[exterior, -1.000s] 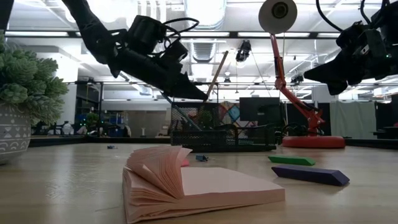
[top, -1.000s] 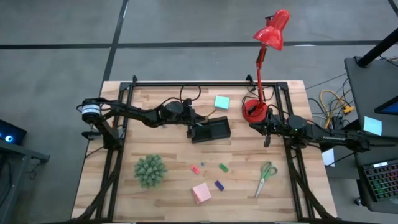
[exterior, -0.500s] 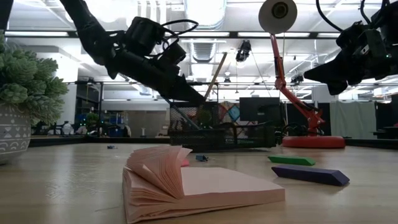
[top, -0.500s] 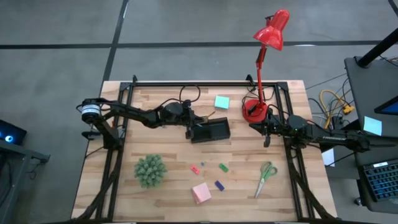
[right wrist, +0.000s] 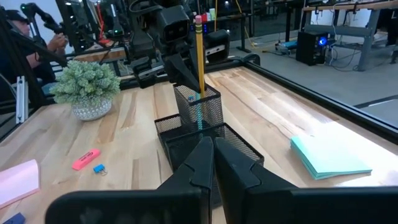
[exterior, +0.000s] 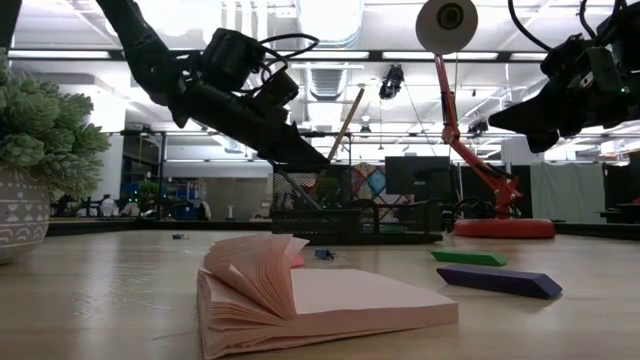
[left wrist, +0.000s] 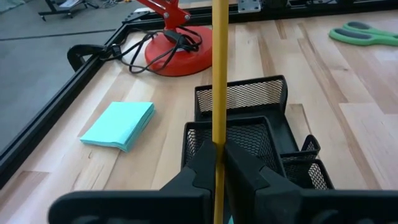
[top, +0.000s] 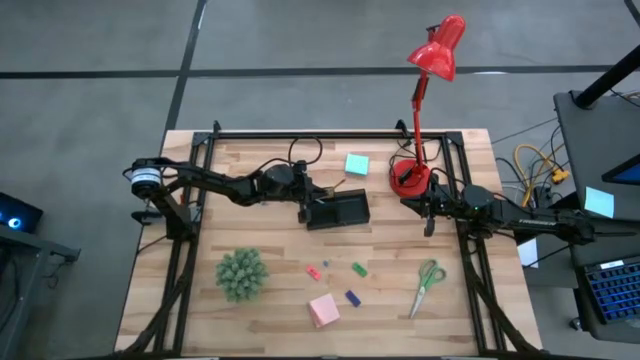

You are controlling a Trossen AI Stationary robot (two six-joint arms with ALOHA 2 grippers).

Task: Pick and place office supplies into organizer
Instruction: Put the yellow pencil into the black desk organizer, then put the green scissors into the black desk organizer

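The left gripper [top: 306, 205] stays clamped on the yellow pencil [left wrist: 219, 81] at the left end of the black organizer [top: 340, 210], its fingers pressed together around the shaft. Over the last second almost nothing has changed: in the view from above the arm sits in the same place, and in the table-level view the gripper has only shifted a touch while the pencil keeps its lean over the organizer. The right wrist view shows the pencil standing nearly upright with its lower end down inside the tall mesh cup, beside a thin teal pen [right wrist: 199, 112] that already stands there. That suggests the pencil is all but delivered and the remaining step is to let go and lift clear; releasing while the pencil still leans could tip it against the cup's rim. The right gripper [top: 429, 222] waits near the red lamp base [top: 409, 180] with its fingers closed on nothing. Much of the task appears to be left: the scissors [top: 428, 282], the pink notepad [top: 323, 310], the teal notepad [top: 356, 164] and the small pink [top: 313, 271], green [top: 358, 268] and blue erasers [top: 352, 297] all still lie on the table [top: 200, 310], apart from the organizer. The potted plant [top: 242, 274] sits at the front left.
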